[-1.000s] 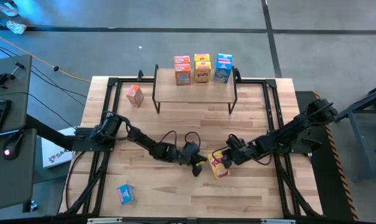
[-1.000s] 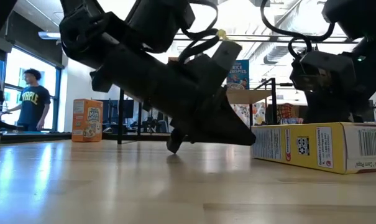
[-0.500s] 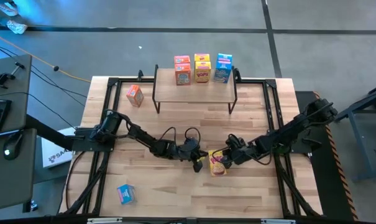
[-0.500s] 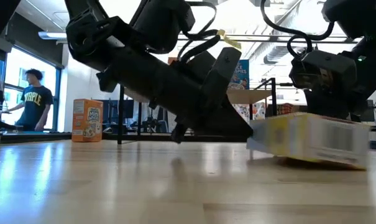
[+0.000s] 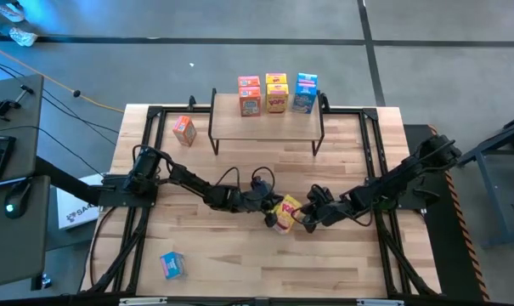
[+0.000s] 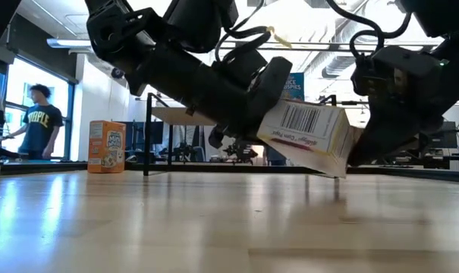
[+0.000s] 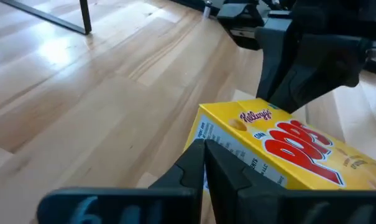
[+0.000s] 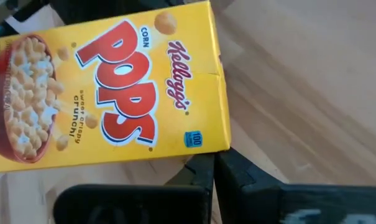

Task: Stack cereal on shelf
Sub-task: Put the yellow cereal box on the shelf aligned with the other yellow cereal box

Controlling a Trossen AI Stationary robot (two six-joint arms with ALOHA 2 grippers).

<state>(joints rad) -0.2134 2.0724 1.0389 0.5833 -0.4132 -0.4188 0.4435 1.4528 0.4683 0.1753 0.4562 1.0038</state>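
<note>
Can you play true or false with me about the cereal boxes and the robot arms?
1. The yellow Corn Pops cereal box is up in the air, tilted, off the big wooden tabletop. True.
2. The low light-wood shelf on black legs has nothing on it. False: orange, yellow and blue small cereal boxes stand on it.
3. A lone blue cereal box lies on the tabletop, far from the shelf. True.
4. Only one tool is at the yellow box. False: the left tool and the right tool are on either side of it.
5. A lone orange cereal box is on the tabletop beside the shelf. True.
</note>
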